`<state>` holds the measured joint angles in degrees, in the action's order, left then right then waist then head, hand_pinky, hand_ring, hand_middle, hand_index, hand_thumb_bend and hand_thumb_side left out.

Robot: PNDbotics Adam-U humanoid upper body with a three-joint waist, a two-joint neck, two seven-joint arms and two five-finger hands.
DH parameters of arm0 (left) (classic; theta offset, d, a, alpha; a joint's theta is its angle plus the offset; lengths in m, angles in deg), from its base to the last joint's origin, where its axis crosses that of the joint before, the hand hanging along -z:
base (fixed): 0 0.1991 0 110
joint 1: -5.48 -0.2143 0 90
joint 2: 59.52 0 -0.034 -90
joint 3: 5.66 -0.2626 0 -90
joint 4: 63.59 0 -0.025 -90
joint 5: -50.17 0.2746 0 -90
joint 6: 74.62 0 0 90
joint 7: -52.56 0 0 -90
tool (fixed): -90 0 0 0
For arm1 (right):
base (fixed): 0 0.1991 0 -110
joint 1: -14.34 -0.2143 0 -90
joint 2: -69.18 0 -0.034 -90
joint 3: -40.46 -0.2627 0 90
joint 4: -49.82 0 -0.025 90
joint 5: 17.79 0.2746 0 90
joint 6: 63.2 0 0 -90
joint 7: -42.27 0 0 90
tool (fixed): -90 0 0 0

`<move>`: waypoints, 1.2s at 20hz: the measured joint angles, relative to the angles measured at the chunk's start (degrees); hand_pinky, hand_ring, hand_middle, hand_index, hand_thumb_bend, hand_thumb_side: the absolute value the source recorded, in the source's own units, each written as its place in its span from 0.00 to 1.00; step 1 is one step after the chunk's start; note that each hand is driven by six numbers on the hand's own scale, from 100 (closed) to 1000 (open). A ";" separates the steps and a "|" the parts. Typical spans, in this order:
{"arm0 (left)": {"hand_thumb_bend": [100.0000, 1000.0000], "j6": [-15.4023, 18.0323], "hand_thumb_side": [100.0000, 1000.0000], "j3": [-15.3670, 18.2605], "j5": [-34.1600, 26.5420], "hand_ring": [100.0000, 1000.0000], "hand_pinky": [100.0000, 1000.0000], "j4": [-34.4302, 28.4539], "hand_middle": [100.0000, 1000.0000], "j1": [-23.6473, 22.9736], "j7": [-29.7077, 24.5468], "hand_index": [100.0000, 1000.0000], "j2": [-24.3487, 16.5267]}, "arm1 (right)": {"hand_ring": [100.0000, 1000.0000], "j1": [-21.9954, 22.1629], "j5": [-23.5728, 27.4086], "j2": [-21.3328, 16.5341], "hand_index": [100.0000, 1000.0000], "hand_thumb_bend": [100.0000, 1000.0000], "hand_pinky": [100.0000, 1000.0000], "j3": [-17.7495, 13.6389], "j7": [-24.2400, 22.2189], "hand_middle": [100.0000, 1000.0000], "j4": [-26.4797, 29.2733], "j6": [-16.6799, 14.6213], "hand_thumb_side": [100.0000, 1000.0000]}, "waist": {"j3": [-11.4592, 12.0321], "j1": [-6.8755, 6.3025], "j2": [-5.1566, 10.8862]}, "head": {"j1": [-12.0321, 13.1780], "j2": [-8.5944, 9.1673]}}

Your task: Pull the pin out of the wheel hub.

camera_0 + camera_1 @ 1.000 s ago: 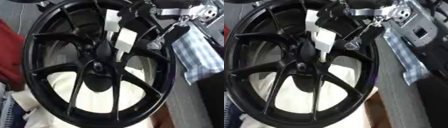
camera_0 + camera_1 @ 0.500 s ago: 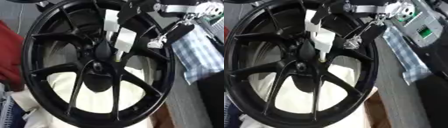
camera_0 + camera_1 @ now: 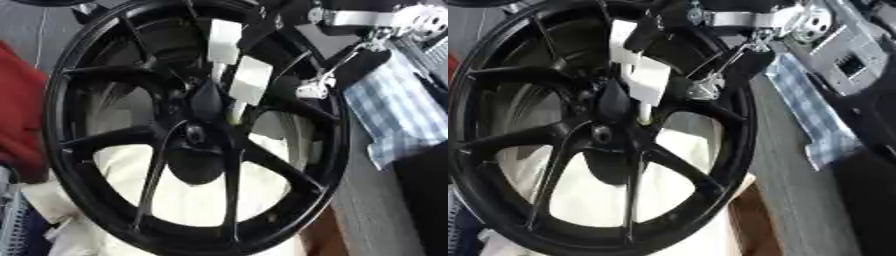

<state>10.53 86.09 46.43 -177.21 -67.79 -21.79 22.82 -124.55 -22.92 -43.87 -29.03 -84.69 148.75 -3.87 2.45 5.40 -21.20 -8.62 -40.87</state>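
The right hand [image 3: 642, 75] reaches down from the upper right into the wheel [image 3: 188, 125], its black fingers [image 3: 649, 82] reaching toward a white block. The block tops a thin pale pin [image 3: 645, 112] that stands in a hole just beside the hub [image 3: 605, 134]; the pin's lower end, yellowish, still sits in the wheel. A second white block [image 3: 223, 40] shows just above the first. Behind the hand, the silver wrist [image 3: 750, 20] and thin rods [image 3: 337, 65] run back toward the upper right corner, with a small metal link [image 3: 311, 90] hanging over a spoke.

The hub lies just below and left of the fingertips, black spokes spreading out from it to the black rim. Through the spokes below the hand a cream cloth [image 3: 192, 200] shows under the wheel. To the right of the hand, outside the rim, a blue checked cloth [image 3: 394, 120] lies on grey surface [image 3: 789, 200]. Far left of the wheel is something red [image 3: 19, 110].

The left hand shows in neither view.
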 measured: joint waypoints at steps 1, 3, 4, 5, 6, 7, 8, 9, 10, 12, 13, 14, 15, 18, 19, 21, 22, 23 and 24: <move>0.00 0.00 0.54 -0.03 0.00 0.49 0.65 0.00 0.50 0.00 0.00 0.67 0.01 | 0.74 0.00 -0.28 0.00 0.85 0.14 0.88 0.03 0.01 0.69 -0.16 -0.01 0.05 | 0.01 0.00 -0.06 | 0.00 0.09; 0.00 0.00 0.54 -0.09 -0.01 0.49 0.65 0.00 0.50 0.00 0.00 0.67 0.01 | 0.75 0.00 -0.77 0.00 0.84 0.14 0.88 0.10 0.06 0.70 -0.59 -0.06 0.06 | 0.07 0.01 -0.07 | 0.00 0.15; 0.00 0.00 0.53 -0.10 -0.01 0.50 0.65 0.00 0.50 0.00 0.00 0.67 0.01 | 0.75 0.00 -0.99 0.00 0.84 0.14 0.87 0.22 0.10 0.71 -0.84 -0.10 0.07 | 0.09 0.02 -0.09 | 0.00 0.16; 0.00 0.00 0.53 -0.10 -0.01 0.50 0.65 0.00 0.50 0.00 0.00 0.67 0.01 | 0.75 0.00 -1.31 0.00 0.83 0.14 0.86 0.35 0.12 0.71 -1.07 -0.12 0.07 | 0.11 0.02 -0.10 | 0.00 0.17; 0.00 0.00 0.54 -0.10 -0.01 0.49 0.65 0.00 0.50 0.00 0.00 0.67 0.01 | 0.76 0.01 -1.57 0.00 0.83 0.13 0.84 0.37 0.14 0.71 -1.25 -0.14 0.08 | 0.15 0.02 -0.12 | 0.00 0.18; 0.00 0.00 0.54 -0.10 -0.01 0.49 0.65 0.00 0.50 0.00 0.00 0.67 0.01 | 0.77 0.01 -1.83 0.00 0.83 0.13 0.83 0.38 0.16 0.71 -1.48 -0.16 0.08 | 0.18 0.02 -0.16 | 0.00 0.19; 0.00 0.00 0.54 -0.10 -0.02 0.49 0.65 0.00 0.50 0.00 0.00 0.67 0.01 | 0.77 0.02 -1.99 0.00 0.83 0.13 0.83 0.40 0.18 0.71 -1.65 -0.18 0.08 | 0.19 0.02 -0.22 | 0.00 0.19; 0.00 0.00 0.54 -0.10 -0.03 0.49 0.65 0.00 0.50 0.00 0.00 0.67 0.02 | 0.77 0.02 -2.18 0.00 0.83 0.13 0.83 0.43 0.24 0.71 -1.83 -0.24 0.08 | 0.19 0.02 -0.25 | 0.00 0.19; 0.00 0.00 0.54 -0.10 -0.03 0.49 0.65 0.00 0.50 0.00 0.00 0.67 0.02 | 0.77 0.02 -2.34 0.00 0.82 0.12 0.83 0.50 0.29 0.71 -1.98 -0.29 0.08 | 0.19 0.02 -0.26 | 0.00 0.20; 0.00 0.00 0.54 -0.10 -0.05 0.49 0.65 0.00 0.50 0.00 0.00 0.67 0.02 | 0.77 0.02 -2.43 0.00 0.82 0.12 0.83 0.56 0.39 0.71 -2.17 -0.39 0.08 | 0.19 0.02 -0.30 | 0.00 0.21; 0.00 0.00 0.54 -0.10 -0.07 0.49 0.65 0.00 0.50 0.00 0.00 0.67 0.02 | 0.77 0.02 -2.44 0.01 0.82 0.12 0.83 0.62 0.40 0.71 -2.19 -0.40 0.09 | 0.19 0.02 -0.33 | 0.00 0.21; 0.00 0.00 0.54 -0.10 -0.09 0.49 0.65 0.00 0.50 0.00 0.00 0.67 0.03 | 0.78 0.01 -2.45 0.01 0.82 0.12 0.84 0.67 0.40 0.71 -2.21 -0.40 0.09 | 0.20 0.02 -0.34 | 0.00 0.21; 0.00 0.00 0.54 -0.10 -0.11 0.49 0.65 0.00 0.50 0.00 0.00 0.67 0.03 | 0.78 0.00 -2.47 0.02 0.82 0.12 0.84 0.69 0.40 0.72 -2.25 -0.40 0.08 | 0.23 0.02 -0.35 | 0.00 0.22; 0.00 0.00 0.54 -0.10 -0.16 0.49 0.65 0.00 0.50 0.00 0.00 0.67 0.03 | 0.77 0.00 -2.65 0.10 0.82 0.13 0.83 0.72 0.40 0.72 -2.51 -0.40 0.08 | 0.35 0.04 -0.42 | 0.00 0.23; 0.00 0.00 0.54 -0.10 -0.16 0.49 0.65 0.00 0.50 0.00 -0.01 0.67 0.03 | 0.77 -0.01 -2.72 0.20 0.82 0.13 0.83 0.73 0.39 0.72 -2.53 -0.39 0.09 | 0.35 0.05 -0.45 | 0.00 0.23; 0.00 0.00 0.54 -0.10 -0.17 0.49 0.65 0.00 0.50 0.00 -0.01 0.67 0.03 | 0.77 -0.02 -2.92 0.40 0.82 0.13 0.83 0.78 0.37 0.72 -2.59 -0.37 0.09 | 0.38 0.08 -0.55 | 0.00 0.24; 0.00 0.00 0.54 -0.10 -0.17 0.49 0.65 0.00 0.50 0.01 0.00 0.67 0.03 | 0.77 -0.02 -3.02 0.45 0.81 0.13 0.82 0.88 0.37 0.72 -2.71 -0.37 0.09 | 0.40 0.11 -0.68 | 0.00 0.25; 0.00 0.00 0.54 -0.11 -0.17 0.49 0.65 0.00 0.50 0.01 0.00 0.67 0.03 | 0.77 -0.02 -3.15 0.45 0.81 0.13 0.82 0.94 0.37 0.72 -2.83 -0.37 0.09 | 0.42 0.16 -0.79 | 0.00 0.25; 0.00 0.01 0.54 -0.11 -0.17 0.49 0.65 0.00 0.50 0.01 0.00 0.67 0.03 | 0.77 -0.02 -3.31 0.46 0.81 0.13 0.82 1.04 0.37 0.72 -2.87 -0.37 0.09 | 0.43 0.22 -0.83 | 0.00 0.26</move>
<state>10.54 85.99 46.26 -177.21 -67.78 -21.79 22.86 -124.57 -26.23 -43.41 -27.99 -84.32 145.88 -4.24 2.88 5.61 -22.03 -8.62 -40.61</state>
